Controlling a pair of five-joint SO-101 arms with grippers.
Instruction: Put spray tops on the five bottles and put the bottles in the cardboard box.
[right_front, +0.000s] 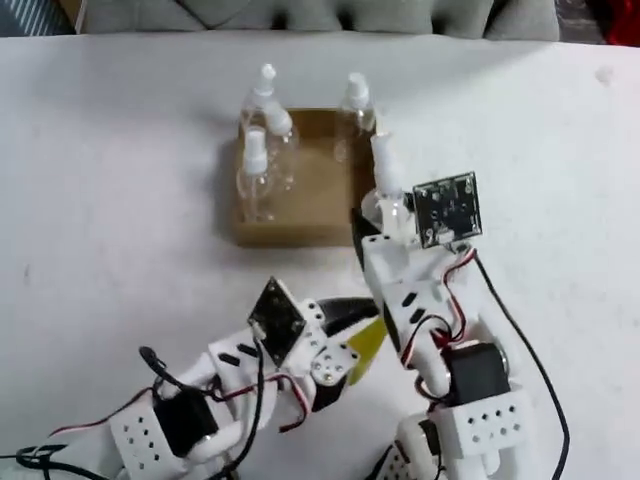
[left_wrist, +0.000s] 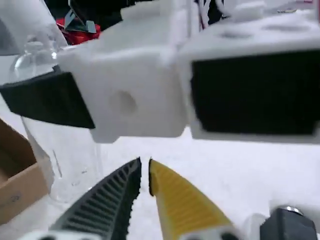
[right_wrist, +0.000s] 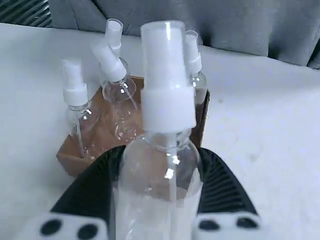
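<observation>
My right gripper (right_wrist: 160, 172) is shut on a clear bottle (right_wrist: 160, 185) with a white spray top (right_wrist: 167, 95), holding it upright. In the high view this bottle (right_front: 385, 195) stands at the near right corner of the cardboard box (right_front: 315, 190), with the right gripper (right_front: 386, 218) around its body. Several clear bottles with spray tops (right_wrist: 75, 95) stand in the box (right_wrist: 75, 155); one top (right_wrist: 111, 62) leans. My left gripper (left_wrist: 145, 172), black and yellow fingers, is shut on nothing, low beside the right arm (left_wrist: 150, 85). It sits in front of the box (right_front: 372, 315).
The white table (right_front: 120, 200) spreads wide on both sides of the box. The two arms are close together at the table's near side, with cables (right_front: 520, 330) trailing by the right arm. Grey cushions (right_wrist: 240, 25) lie behind the table's far edge.
</observation>
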